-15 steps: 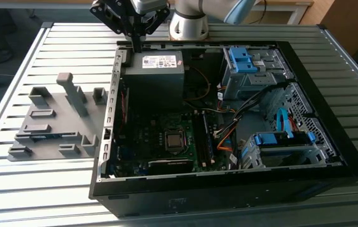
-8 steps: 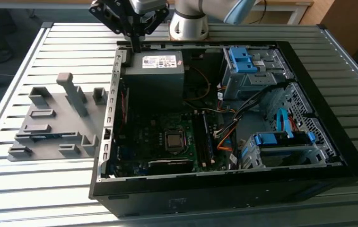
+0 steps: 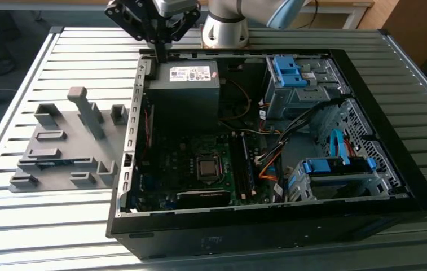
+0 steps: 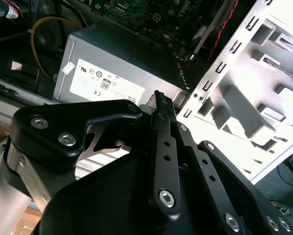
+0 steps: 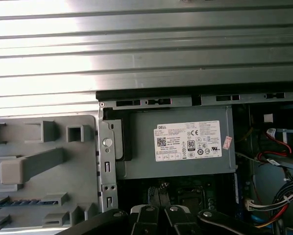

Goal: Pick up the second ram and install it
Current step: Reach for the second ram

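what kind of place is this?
Probably a robotics lab bench: an open desktop PC case lies on a slotted aluminium table beside a grey holder tray, with the arm's claw near its power supply.

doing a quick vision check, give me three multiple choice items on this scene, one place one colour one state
1. Where is the gripper?
A over the grey tray
B by the power supply
C low inside the case, at its near wall

2. What colour are the drive caddies?
A blue
B red
C yellow

3. The case is:
A closed
B turned open side down
C open, insides showing

Answers: 1 B, in the exterior view the gripper hangs at the power supply's corner; 2 A, both caddies are blue; 3 C, its inside lies bare from above.
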Motion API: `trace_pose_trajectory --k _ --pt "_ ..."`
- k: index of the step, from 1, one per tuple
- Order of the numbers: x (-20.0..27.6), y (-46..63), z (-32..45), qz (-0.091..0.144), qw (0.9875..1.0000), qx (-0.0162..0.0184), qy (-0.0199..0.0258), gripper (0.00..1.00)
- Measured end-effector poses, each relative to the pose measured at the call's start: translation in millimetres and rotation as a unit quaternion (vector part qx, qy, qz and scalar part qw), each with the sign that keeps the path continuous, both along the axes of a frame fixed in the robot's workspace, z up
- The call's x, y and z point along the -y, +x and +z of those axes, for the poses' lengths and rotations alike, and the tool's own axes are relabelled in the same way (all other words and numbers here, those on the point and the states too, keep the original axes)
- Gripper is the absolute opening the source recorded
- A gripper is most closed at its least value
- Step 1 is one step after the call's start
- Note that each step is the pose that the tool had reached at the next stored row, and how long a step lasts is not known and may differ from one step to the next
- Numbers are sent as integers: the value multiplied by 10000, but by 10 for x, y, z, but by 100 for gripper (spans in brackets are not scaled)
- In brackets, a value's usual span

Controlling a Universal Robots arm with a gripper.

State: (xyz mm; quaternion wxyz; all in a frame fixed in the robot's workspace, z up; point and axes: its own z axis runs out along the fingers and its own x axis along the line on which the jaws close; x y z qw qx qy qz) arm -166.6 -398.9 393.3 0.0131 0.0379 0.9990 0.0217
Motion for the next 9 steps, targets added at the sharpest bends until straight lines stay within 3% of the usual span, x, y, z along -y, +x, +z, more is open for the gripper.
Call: trace_pose_trajectory --k 9 --pt "0 -19 0 0 10000 0 0 11"
